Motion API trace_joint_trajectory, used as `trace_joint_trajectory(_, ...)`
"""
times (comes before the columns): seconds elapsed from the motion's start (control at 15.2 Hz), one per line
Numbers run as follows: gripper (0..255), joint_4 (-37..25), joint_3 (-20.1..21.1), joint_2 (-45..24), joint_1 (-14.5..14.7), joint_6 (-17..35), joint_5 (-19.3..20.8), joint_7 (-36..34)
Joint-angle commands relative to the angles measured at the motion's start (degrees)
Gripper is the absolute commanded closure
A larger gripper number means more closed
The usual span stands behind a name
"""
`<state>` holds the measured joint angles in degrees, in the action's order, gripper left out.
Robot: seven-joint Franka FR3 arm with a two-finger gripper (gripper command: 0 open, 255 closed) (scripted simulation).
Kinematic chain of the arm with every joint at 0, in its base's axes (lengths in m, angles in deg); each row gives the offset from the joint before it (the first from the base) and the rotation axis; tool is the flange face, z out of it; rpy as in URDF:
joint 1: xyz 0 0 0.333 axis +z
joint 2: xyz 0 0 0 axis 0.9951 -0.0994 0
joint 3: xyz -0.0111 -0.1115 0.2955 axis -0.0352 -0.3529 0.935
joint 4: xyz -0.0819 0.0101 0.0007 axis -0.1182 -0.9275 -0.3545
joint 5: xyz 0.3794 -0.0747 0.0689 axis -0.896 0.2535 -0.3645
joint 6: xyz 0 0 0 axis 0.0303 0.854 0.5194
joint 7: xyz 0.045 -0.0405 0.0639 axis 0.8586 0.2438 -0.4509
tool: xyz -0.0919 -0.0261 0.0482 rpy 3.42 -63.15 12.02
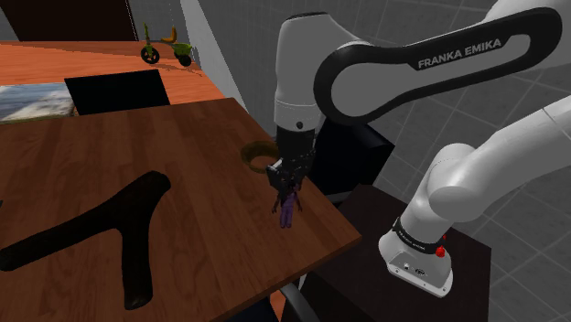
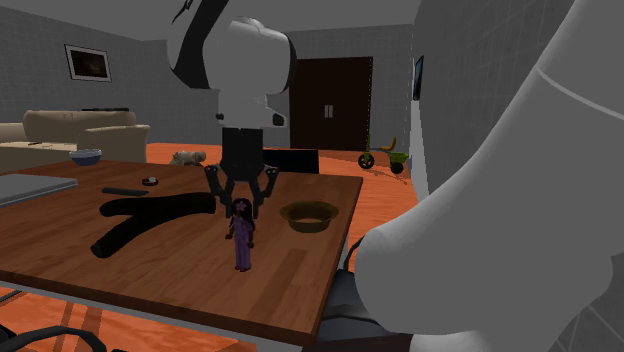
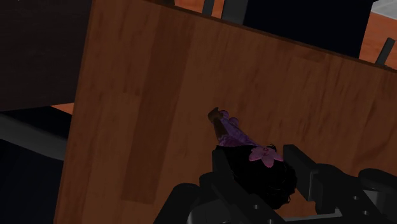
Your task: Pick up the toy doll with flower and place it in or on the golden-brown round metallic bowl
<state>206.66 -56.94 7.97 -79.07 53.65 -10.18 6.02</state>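
The toy doll (image 1: 288, 212) (image 2: 243, 245) is small and purple, with dark hair and a pink flower on its head. It stays upright near the wooden table's (image 1: 201, 174) edge closest to my stand. My gripper (image 1: 286, 186) (image 2: 243, 207) comes straight down over it and is shut on the doll's head. In the wrist view the doll's (image 3: 232, 133) dark head fills the gap between the fingers of the gripper (image 3: 259, 167). Whether its feet touch the table I cannot tell. The golden-brown round bowl (image 1: 256, 154) (image 2: 310, 216) sits on the table just beyond the gripper, close to the same edge.
A large black Y-shaped object (image 1: 119, 229) (image 2: 150, 215) lies across the table's middle. A black chair back stands beyond the far end. A toy tricycle (image 1: 165, 48) (image 2: 383, 158) stands on the orange floor beyond. The table edge (image 1: 339, 240) is close to the doll.
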Motion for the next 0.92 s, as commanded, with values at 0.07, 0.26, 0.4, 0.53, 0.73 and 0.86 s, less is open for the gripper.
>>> trace_joint_trajectory(0.07,255,-1.9,-0.7,0.6,-0.1,-2.5,0.4,-0.1)
trace_joint_trajectory(0.26,255,-3.7,-1.3,1.2,-0.2,-4.9,0.8,-0.3)
trace_joint_trajectory(0.4,255,-5.0,-1.7,1.5,-0.2,-6.5,1.0,-0.5)
trace_joint_trajectory(0.53,255,-6.4,-2.1,1.7,-0.3,-8.1,1.2,-0.6)
trace_joint_trajectory(0.73,255,-8.5,-2.6,1.9,-0.4,-10.4,1.6,-0.9)
trace_joint_trajectory(0.86,255,-9.9,-2.9,2.0,-0.5,-11.9,1.8,-1.1)
